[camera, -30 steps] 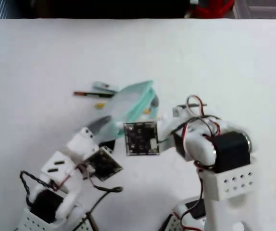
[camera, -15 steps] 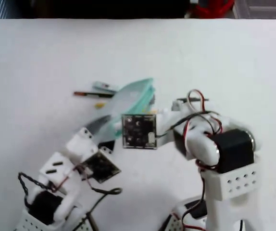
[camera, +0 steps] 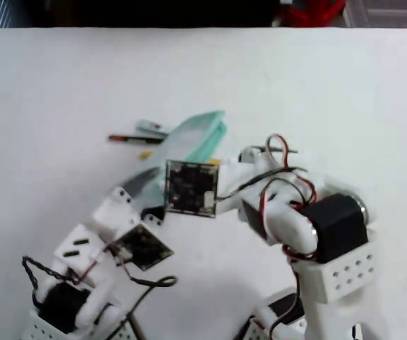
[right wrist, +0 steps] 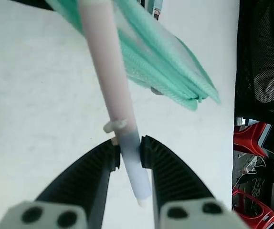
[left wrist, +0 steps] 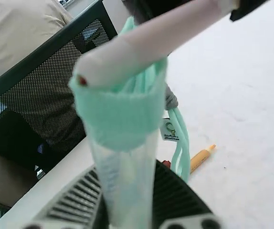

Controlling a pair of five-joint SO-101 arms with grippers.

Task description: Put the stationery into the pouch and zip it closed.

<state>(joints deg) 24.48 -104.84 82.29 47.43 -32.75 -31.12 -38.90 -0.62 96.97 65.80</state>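
Just below centre of the high view, your right gripper (right wrist: pixel 129 143) pinches a pale pen (right wrist: pixel 106 71) that crosses the green pouch (camera: pixel 198 136). Your left gripper (left wrist: pixel 127 179) clamps the pouch's near end. Farther up, left of centre, a dark pencil (camera: pixel 136 139) lies loose.

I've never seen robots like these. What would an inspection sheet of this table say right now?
Surface: white table.
Job's things: teal pouch; white pen crossing it; dark pen, grey item and yellow item lying on the table beside it.
Clutter: nothing seen.
Grippers: left gripper shut on the pouch; right gripper shut on the white pen.
Cables: red and black wires on the right arm.
Surroundings: red objects beyond the table.
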